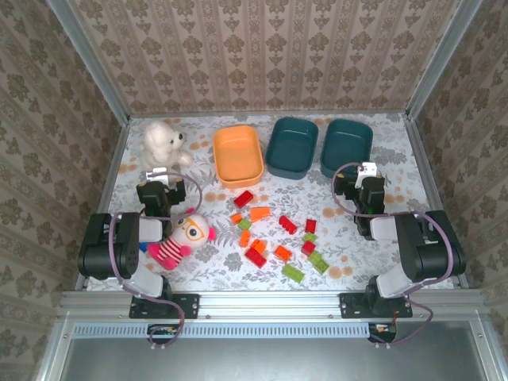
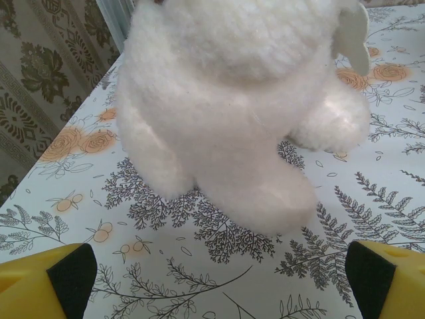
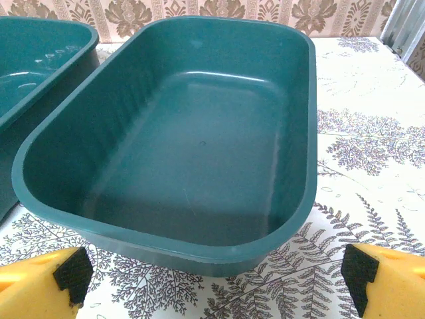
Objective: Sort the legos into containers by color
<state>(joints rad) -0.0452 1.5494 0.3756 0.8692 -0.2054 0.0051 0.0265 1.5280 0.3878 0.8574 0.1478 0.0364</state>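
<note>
One orange tub and two teal tubs stand beyond the hands, long axes pointing away. Over a dozen bricks lie between the left hand and right hand, both wide open and empty.

Lab-style robot test cell: aluminium-profile frame, wallpaper-patterned panels on three sides, floral-print tabletop.

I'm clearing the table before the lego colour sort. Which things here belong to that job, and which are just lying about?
Belong to the job:
- red, orange and green legos
- orange tub
- middle teal tub
- right teal tub

Just lying about:
- white plush toy
- striped plush doll
</note>
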